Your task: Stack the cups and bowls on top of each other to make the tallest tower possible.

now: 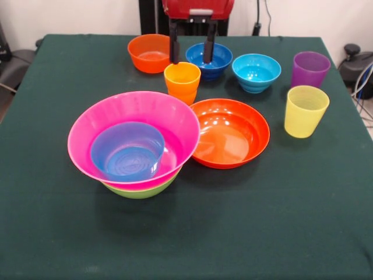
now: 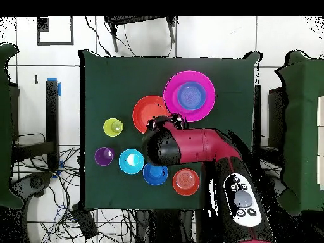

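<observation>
Gripper (image 1: 192,51) cropped at 12 o'clock; overhead, my arm (image 2: 190,145) hides the orange cup (image 1: 182,81).
I read the fingers spread, empty, above that cup; tower (image 1: 134,143) at 8 o'clock, shallow orange bowl (image 1: 230,132) alongside.

Green-clothed table (image 1: 303,233) w/ bowls (image 1: 230,133), cups (image 1: 305,111) (three) & tower (image 1: 135,143).

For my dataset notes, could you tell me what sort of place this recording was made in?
Probably a robotics lab: a green-clothed table set with plastic bowls and cups, a red robot arm over it, and loose cables on a tiled floor.
</observation>
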Controlling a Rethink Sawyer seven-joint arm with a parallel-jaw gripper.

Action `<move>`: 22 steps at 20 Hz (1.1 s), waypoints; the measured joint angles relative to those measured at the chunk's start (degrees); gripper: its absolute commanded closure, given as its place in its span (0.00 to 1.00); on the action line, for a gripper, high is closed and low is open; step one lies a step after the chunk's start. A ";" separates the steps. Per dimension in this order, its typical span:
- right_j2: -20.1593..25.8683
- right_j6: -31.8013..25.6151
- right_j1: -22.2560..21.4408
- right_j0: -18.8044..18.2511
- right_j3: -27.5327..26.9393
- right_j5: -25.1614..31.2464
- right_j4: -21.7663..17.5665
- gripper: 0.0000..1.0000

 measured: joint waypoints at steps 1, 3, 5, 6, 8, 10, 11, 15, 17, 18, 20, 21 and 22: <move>-0.24 0.00 0.39 -0.02 0.00 -0.49 -0.01 0.00; -0.85 0.00 1.36 -0.15 -0.02 -1.59 0.01 0.00; -1.31 0.00 2.28 -0.44 -0.02 -2.55 0.01 0.00; -1.60 0.00 3.10 -0.90 -0.02 -3.42 0.01 0.00; -1.77 0.00 3.62 -1.18 -0.03 -4.02 0.01 0.00; -1.91 0.00 4.56 -1.57 -0.03 -4.66 0.01 0.00; -1.91 0.00 4.78 -1.65 -0.03 -4.69 0.02 0.00; -1.93 0.00 5.72 -1.93 -0.04 -4.71 0.02 0.00; -1.97 0.00 6.00 -1.94 -0.03 -4.71 0.01 0.00; -2.00 0.00 6.08 -1.93 -0.03 -4.71 0.02 0.00; -2.19 0.00 6.41 -1.86 -0.04 -4.71 0.02 0.00; -2.31 0.00 6.54 -1.75 -0.04 -4.71 0.02 0.00; -2.44 0.00 6.68 -1.65 -0.04 -4.71 0.02 0.00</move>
